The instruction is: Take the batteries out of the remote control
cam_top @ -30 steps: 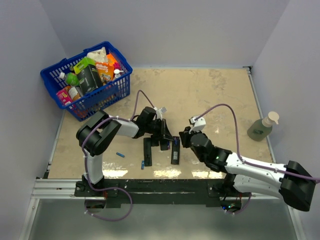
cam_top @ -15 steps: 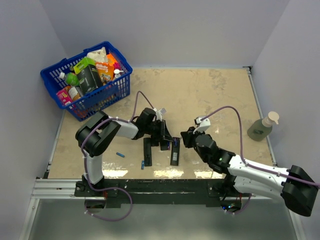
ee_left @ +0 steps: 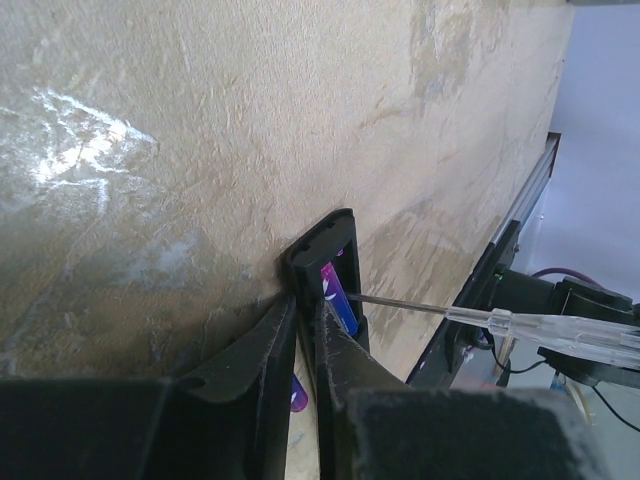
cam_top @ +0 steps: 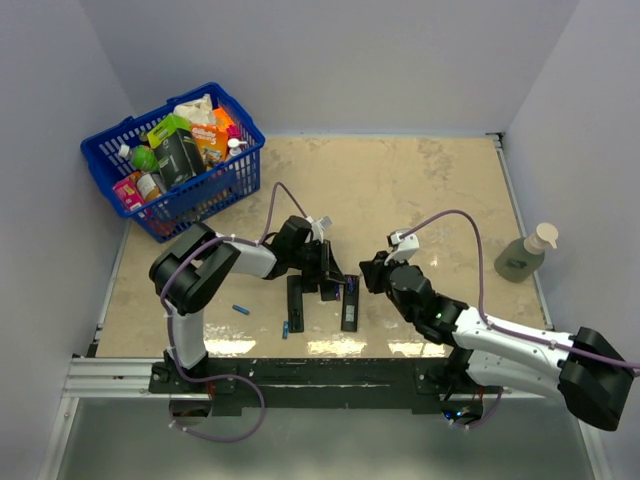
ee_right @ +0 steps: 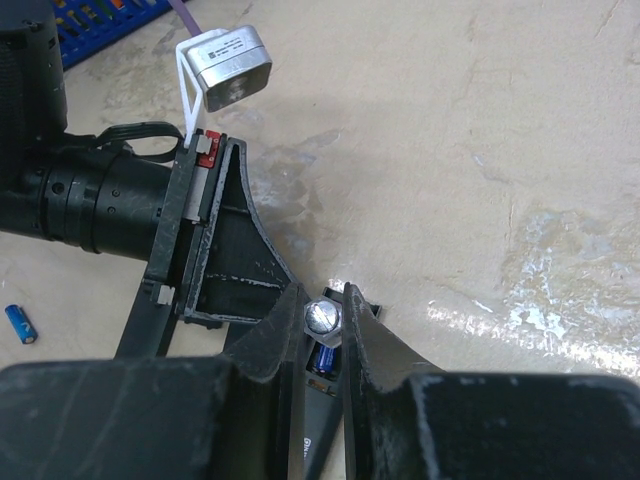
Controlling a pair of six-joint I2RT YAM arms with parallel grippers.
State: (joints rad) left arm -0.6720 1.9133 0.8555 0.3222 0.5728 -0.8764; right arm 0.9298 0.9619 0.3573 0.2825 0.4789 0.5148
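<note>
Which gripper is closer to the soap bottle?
Right. The right gripper is on the remote's side toward the soap bottle; the left gripper is on the far side.

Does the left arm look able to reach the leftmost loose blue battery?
Probably yes: the battery lies on open tabletop close to that arm, though the left gripper currently holds the remote.

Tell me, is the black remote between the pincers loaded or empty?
Loaded: a bright blue cylindrical battery lies in the uncovered bay of the black plastic remote.

Matt plastic remote [cam_top: 349,310], glossy battery [ee_right: 20,323], clear plastic pick [ee_left: 540,325], stone-look tabletop [cam_top: 420,190]
</note>
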